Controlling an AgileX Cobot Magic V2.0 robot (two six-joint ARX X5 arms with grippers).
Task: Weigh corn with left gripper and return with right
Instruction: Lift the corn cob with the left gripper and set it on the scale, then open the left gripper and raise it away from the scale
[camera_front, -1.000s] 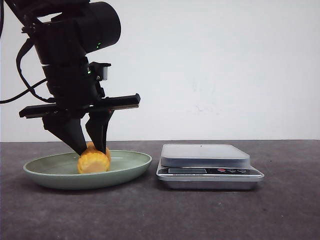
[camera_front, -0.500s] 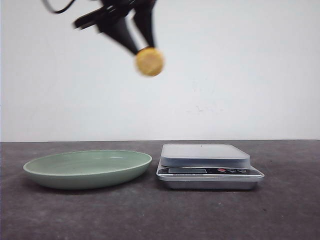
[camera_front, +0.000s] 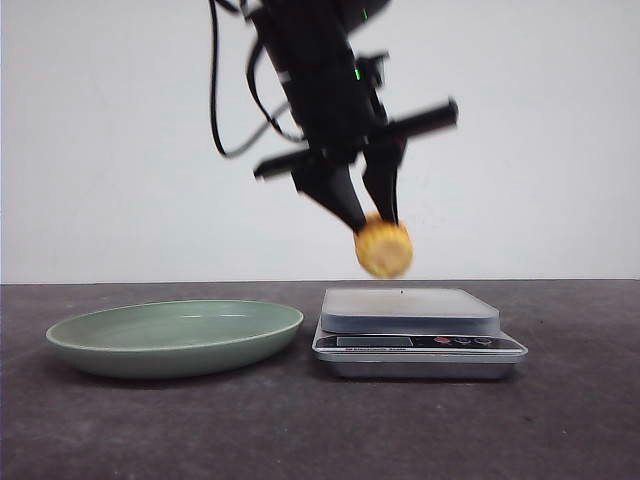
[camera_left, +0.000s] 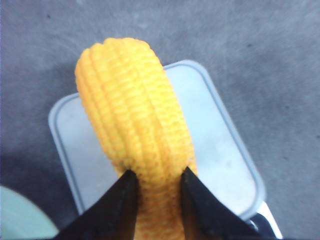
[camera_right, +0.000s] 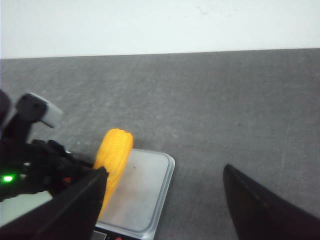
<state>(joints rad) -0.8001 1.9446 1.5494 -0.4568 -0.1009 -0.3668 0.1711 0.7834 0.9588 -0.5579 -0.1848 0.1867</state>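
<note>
My left gripper (camera_front: 372, 222) is shut on the yellow corn (camera_front: 384, 248) and holds it in the air a little above the silver scale's platform (camera_front: 410, 306). In the left wrist view the corn (camera_left: 135, 135) sits clamped between the two black fingertips (camera_left: 125, 192), with the scale platform (camera_left: 220, 150) beneath it. My right gripper (camera_right: 162, 177) is open and empty; it does not show in the front view. In its wrist view the corn (camera_right: 114, 155) hangs over the scale (camera_right: 145, 192), with the left arm (camera_right: 30, 170) beside it.
A pale green plate (camera_front: 250, 335) lies empty on the dark grey table, left of the scale. The scale's display and buttons (camera_front: 420, 342) face the front. A white wall stands behind the table.
The left gripper lifted the corn out of the green plate, swung it up high, then carried it right and down to just above the scale. The plate now lies empty.
</note>
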